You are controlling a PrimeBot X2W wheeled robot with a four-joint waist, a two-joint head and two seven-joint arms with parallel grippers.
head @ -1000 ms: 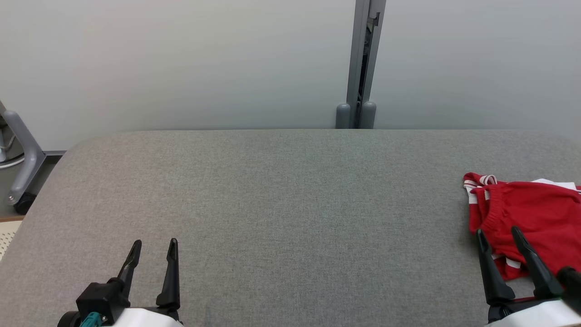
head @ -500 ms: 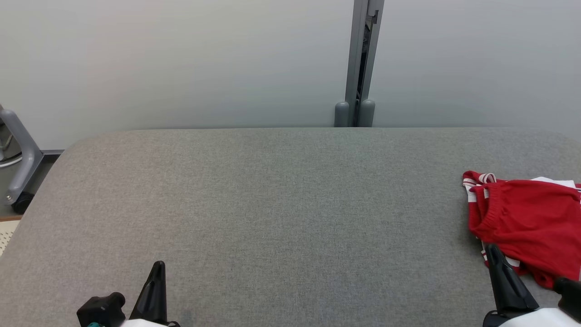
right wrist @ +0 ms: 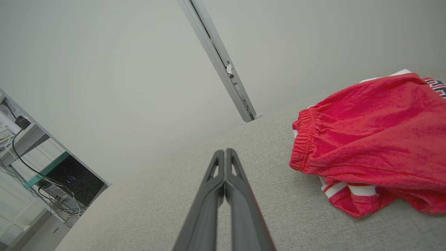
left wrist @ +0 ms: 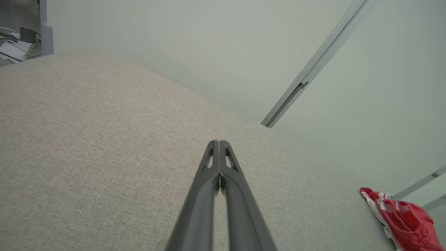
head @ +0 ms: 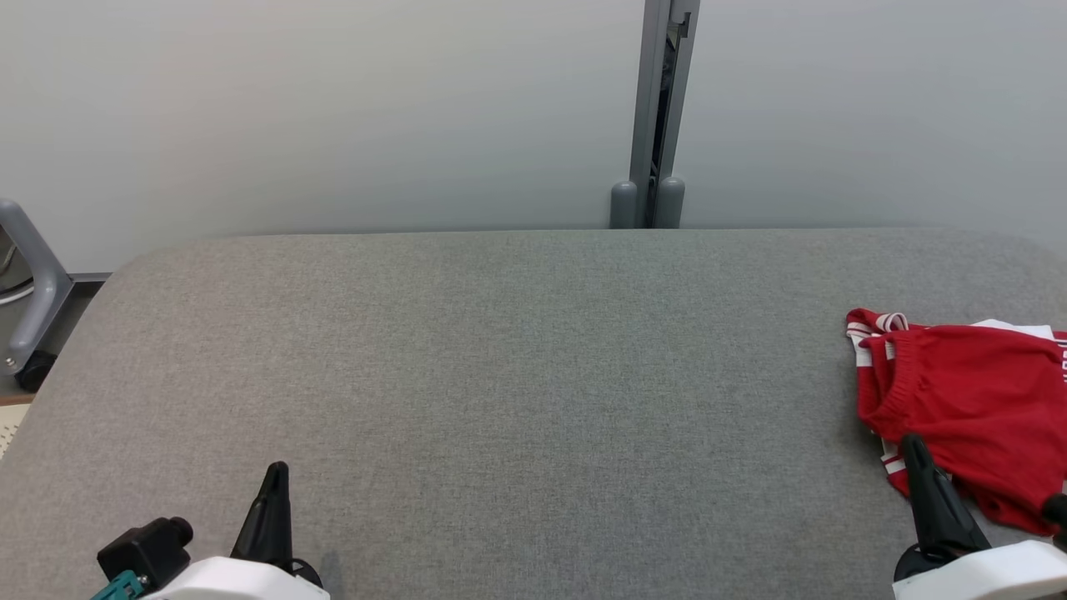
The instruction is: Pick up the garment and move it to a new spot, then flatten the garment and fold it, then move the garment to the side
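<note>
You have the red shorts (head: 971,400) lying bunched at the far right of the table (head: 500,350). They are a soft, fuzzy terry-like cloth with a gathered elastic waistband, and white-striped trim peeks out along their left and near edges. The table is padded, covered in a grey woven fabric, and has rounded corners. Your right gripper (right wrist: 224,150) has its two long, tapered dark fingers pressed flat together with nothing between them. It sits just beside the near left edge of the shorts. Your left gripper (left wrist: 218,142) is likewise pinched closed and empty, over bare fabric at the table's near left, well apart from the shorts. Behind the table a slim grey metal post (head: 658,108) runs up a smooth pale wall.
</note>
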